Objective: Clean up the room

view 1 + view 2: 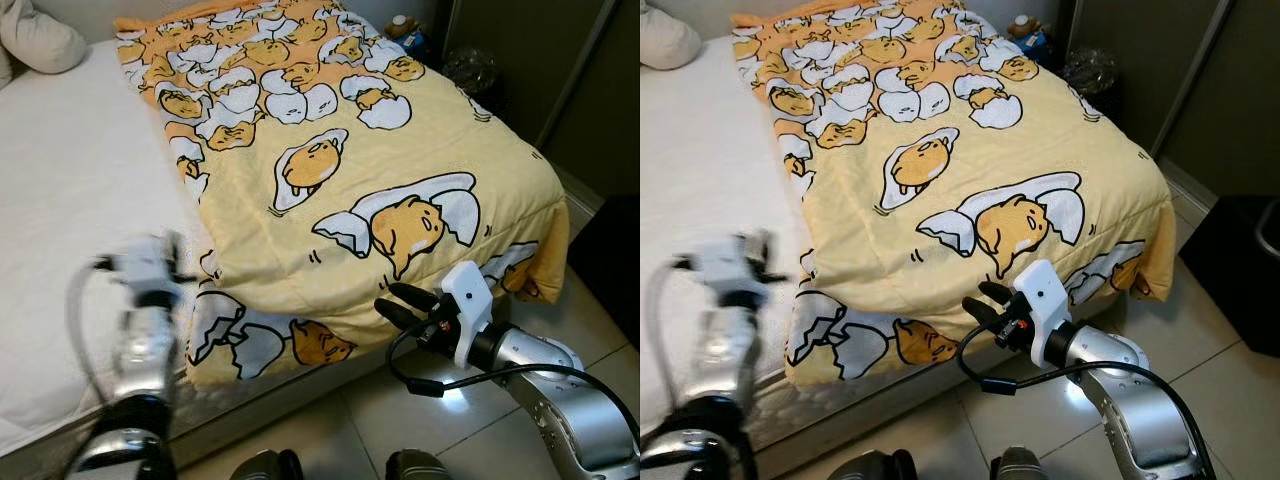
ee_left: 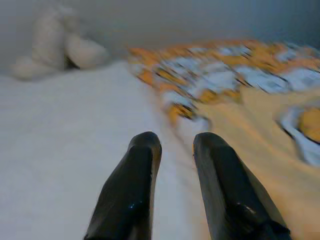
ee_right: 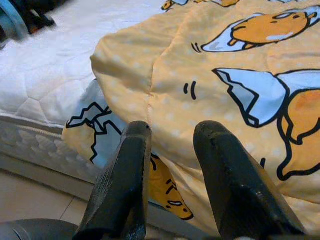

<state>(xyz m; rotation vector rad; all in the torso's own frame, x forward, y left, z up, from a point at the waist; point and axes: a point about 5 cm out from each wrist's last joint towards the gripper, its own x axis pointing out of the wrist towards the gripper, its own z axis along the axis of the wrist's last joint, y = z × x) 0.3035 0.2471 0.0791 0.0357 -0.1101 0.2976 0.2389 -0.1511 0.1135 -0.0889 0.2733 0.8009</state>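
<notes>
A yellow quilt [image 1: 340, 160] printed with egg cartoons covers the right half of the bed, its folded lower corner [image 3: 130, 65] hanging over the front edge. My right gripper [image 1: 397, 303] hovers open just in front of that hanging edge, fingers [image 3: 220, 170] pointing at the quilt, nothing between them. My left gripper [image 2: 172, 142] is open above the bare white mattress [image 1: 70, 190] near the quilt's left edge; the left arm [image 1: 140, 340] is motion-blurred.
A white pillow or plush [image 1: 40, 38] lies at the head of the bed. Small items [image 1: 405, 30] sit in the far right corner. A dark wardrobe [image 1: 560, 70] and a black object [image 1: 1240, 270] stand to the right. Tiled floor [image 1: 400, 420] runs along the bed's front.
</notes>
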